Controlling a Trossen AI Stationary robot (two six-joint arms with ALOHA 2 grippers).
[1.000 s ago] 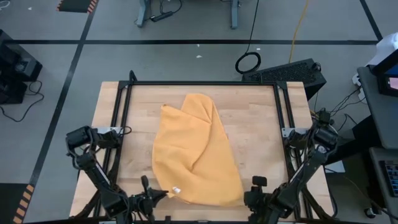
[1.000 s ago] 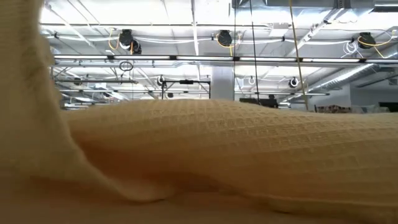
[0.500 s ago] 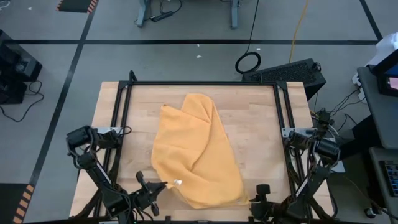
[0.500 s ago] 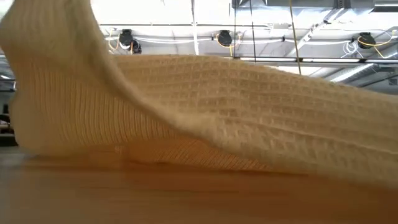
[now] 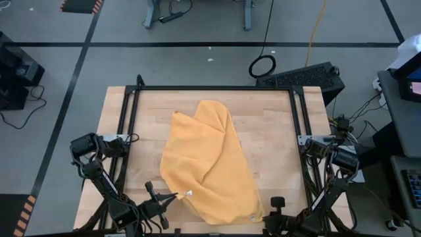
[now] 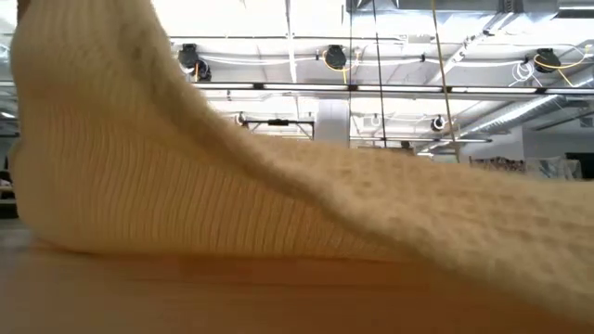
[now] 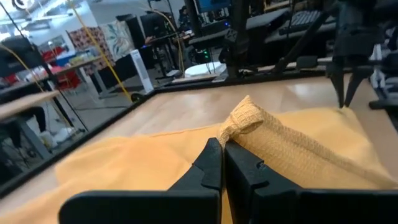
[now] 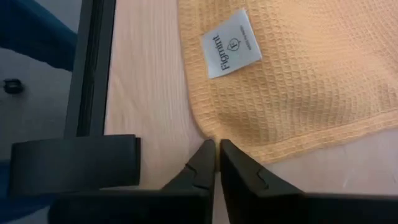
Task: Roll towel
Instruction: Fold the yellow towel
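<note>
towel [image 5: 207,161] crumpled mid-bench [image 5: 270,125] | left claw [image 7: 222,148] pinching its near-left corner, lifted | right claw [image 8: 216,149] closed at its near-right corner edge

The middle of the table [image 5: 270,125] is covered by the towel [image 5: 204,161]. Bare wood is left open along its left, right and far sides. The near edge is crowded by the left gripper [image 5: 172,195] and right gripper [image 5: 266,209].

A robotics lab or workshop in an industrial hall. Across the top of the low view run ceiling trusses [image 6: 371,88] with hanging cable reels [image 6: 335,57]. The high view shows grey floor marked with black tape lines [image 5: 197,44]
</note>
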